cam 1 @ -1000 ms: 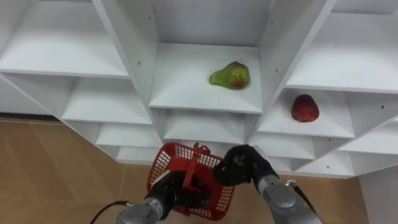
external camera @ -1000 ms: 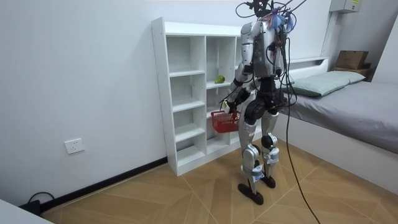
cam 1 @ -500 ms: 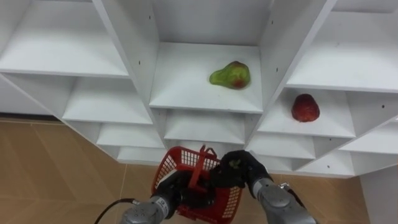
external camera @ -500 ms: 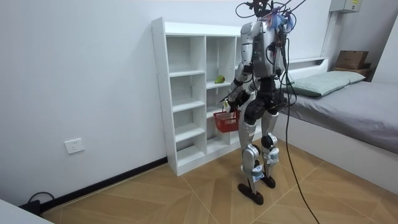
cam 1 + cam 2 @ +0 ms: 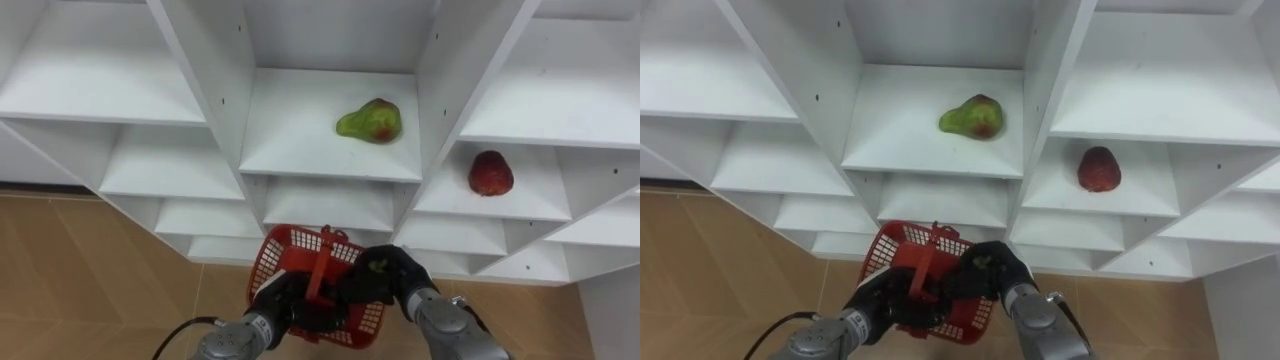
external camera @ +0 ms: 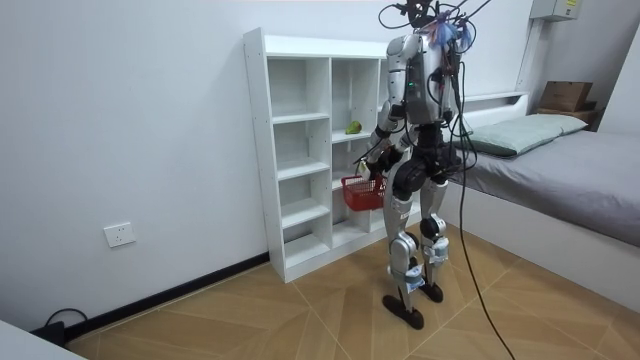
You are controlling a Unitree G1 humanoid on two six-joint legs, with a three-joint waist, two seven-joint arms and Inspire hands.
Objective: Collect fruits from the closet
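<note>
**Left eye view:** collecting looks barely started. Both fruits are on their shelves, and the hands hide most of the basket's inside.
- The left hand (image 5: pixel 283 303) is curled round the handle of the red plastic mesh basket (image 5: pixel 275 262), held low in front of the white open-shelf closet (image 5: pixel 200 70).
- The right hand (image 5: pixel 388 275) sits at the basket's right rim; I can't tell whether it's closed on anything.
- The green pear-shaped fruit with a red blush (image 5: pixel 370 121) lies on its side on the middle column's shelf, right of centre.
- The dark red rounded fruit (image 5: pixel 490 174) is one column to the right and a shelf lower, near its bay's left wall.

**Room view:** the robot stands upright facing the closet, with the grey bed (image 6: pixel 560 170) behind it. The basket (image 6: pixel 358 193) hangs in front of its thighs, and the green fruit's shelf is above that.

**Right eye view:** same layout. My read on the next move is that the right hand (image 5: pixel 985 272) opens over the basket, while the green fruit stays on its shelf. The fruit is smooth and lopsided, so it is likely to roll if nudged — the basket should be kept level below.
</note>
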